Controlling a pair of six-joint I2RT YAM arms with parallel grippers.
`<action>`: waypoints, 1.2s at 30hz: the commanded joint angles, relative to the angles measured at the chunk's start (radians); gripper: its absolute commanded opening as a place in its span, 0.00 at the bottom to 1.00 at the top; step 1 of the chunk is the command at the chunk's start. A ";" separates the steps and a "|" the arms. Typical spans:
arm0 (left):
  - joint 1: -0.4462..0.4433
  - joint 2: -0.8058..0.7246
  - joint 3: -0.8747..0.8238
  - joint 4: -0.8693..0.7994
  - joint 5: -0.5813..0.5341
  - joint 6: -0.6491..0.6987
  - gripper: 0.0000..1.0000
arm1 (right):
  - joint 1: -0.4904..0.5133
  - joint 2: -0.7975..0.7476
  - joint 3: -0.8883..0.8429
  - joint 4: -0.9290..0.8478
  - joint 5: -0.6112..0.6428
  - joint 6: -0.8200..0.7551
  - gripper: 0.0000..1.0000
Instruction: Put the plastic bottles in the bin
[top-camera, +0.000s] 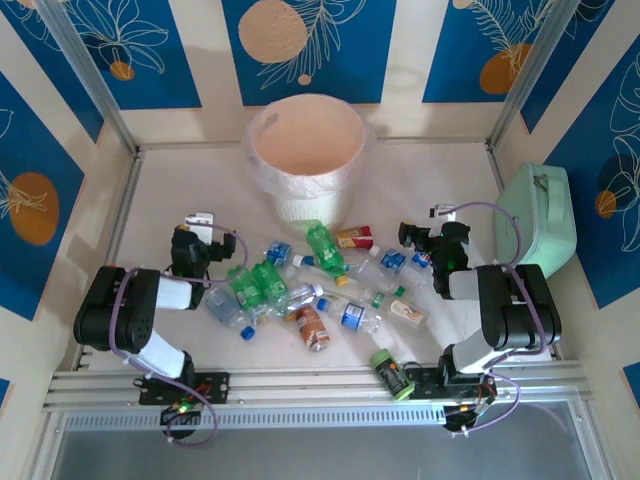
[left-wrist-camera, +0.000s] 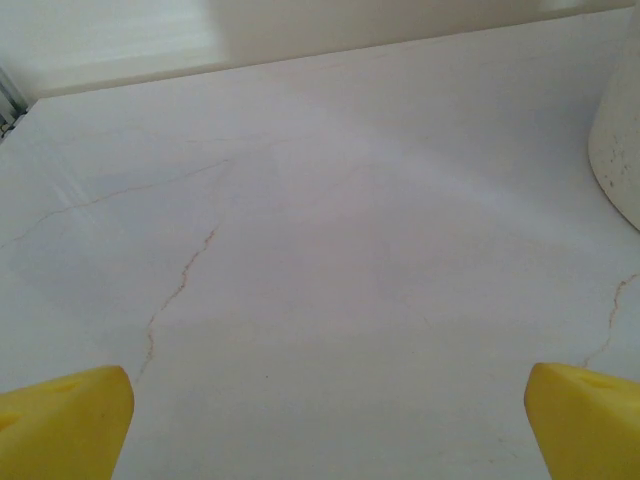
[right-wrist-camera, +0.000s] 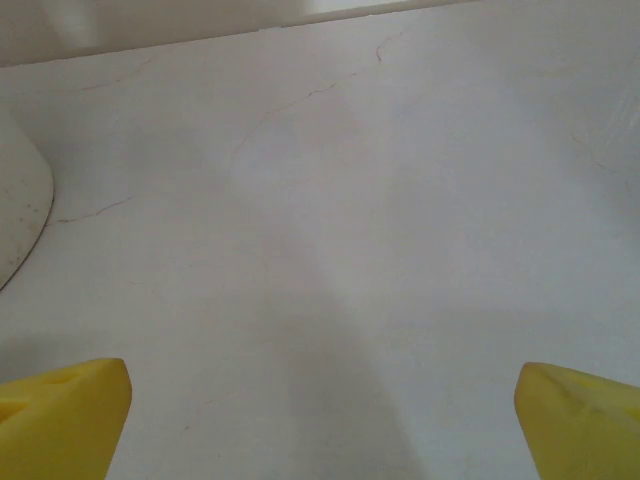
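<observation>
Twelve-odd bottles (top-camera: 320, 290) lie on their sides just before the bin (top-camera: 310, 195), long axes every way. The left gripper (top-camera: 200, 222) and right gripper (top-camera: 425, 235) flank the pile, so the first pick looks yet to come.

Left wrist: fingers (left-wrist-camera: 60, 420) spread wide, holding nothing.

Right wrist: fingers (right-wrist-camera: 60, 415) likewise. Next, the jaws should straddle one bottle across its length.
</observation>
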 joint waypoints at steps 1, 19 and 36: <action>0.012 0.002 0.020 -0.004 0.025 -0.009 1.00 | 0.001 -0.006 0.014 0.025 -0.015 -0.021 0.99; 0.012 0.002 0.023 -0.013 0.028 -0.011 1.00 | -0.003 -0.006 0.016 0.022 -0.024 -0.019 0.99; 0.010 -0.369 0.397 -0.784 -0.286 -0.242 0.97 | -0.036 -0.264 0.768 -1.449 0.301 0.504 0.99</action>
